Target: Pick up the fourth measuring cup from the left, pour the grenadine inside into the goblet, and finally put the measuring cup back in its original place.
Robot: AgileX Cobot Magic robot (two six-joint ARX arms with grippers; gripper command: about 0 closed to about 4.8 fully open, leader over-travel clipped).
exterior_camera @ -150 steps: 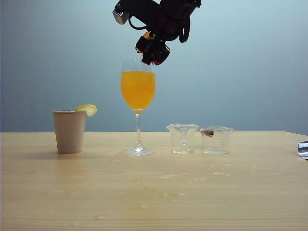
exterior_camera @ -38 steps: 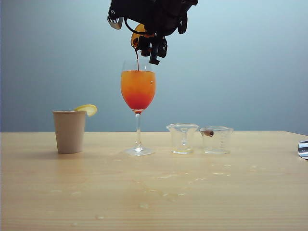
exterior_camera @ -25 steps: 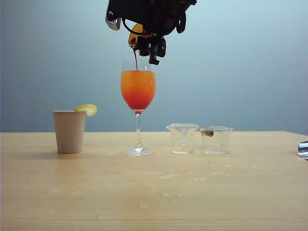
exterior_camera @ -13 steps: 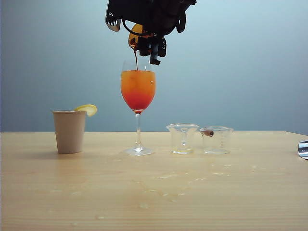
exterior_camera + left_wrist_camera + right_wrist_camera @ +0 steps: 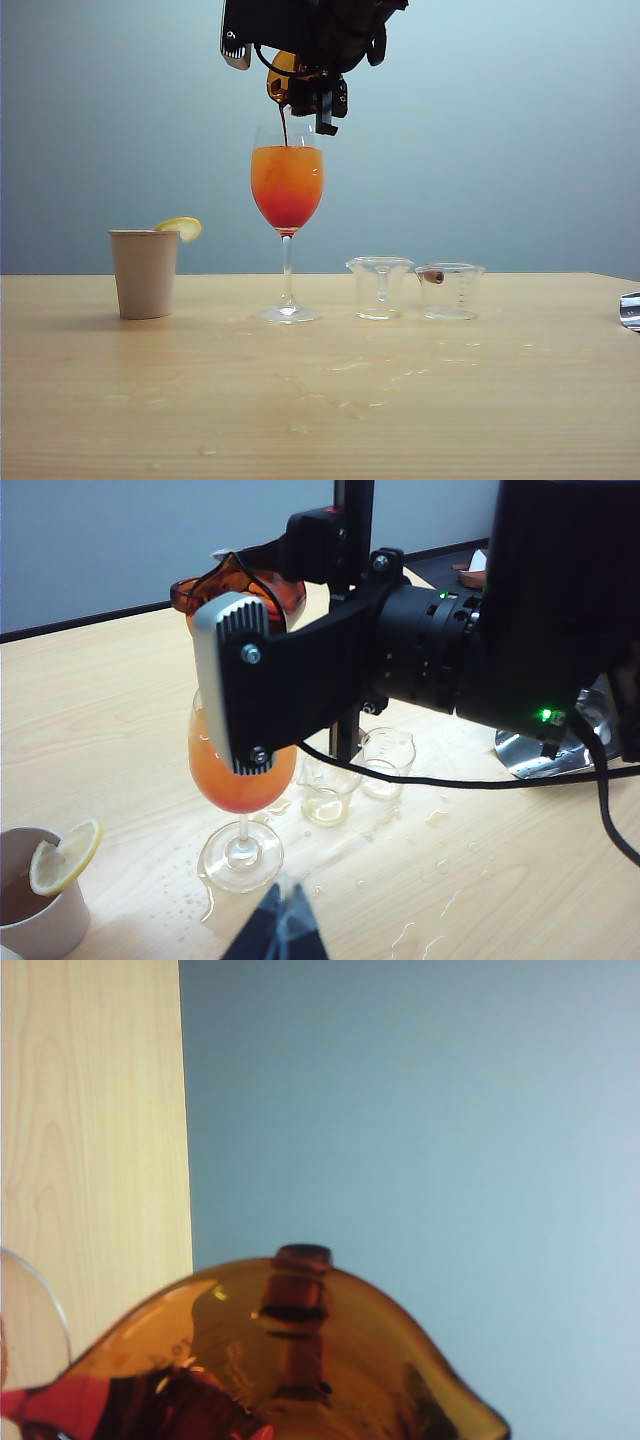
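above goblet [image 5: 287,190], tipped amber-tinted measuring cup [image 5: 281,76]

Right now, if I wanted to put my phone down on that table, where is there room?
The table lies bare across the front, apart from small wet splashes, and right of the two clear measuring cups. It is tighter between paper cup and goblet, where the right gripper pours overhead.

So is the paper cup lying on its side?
No, the paper cup stands upright on the table, with a lemon slice on its rim.
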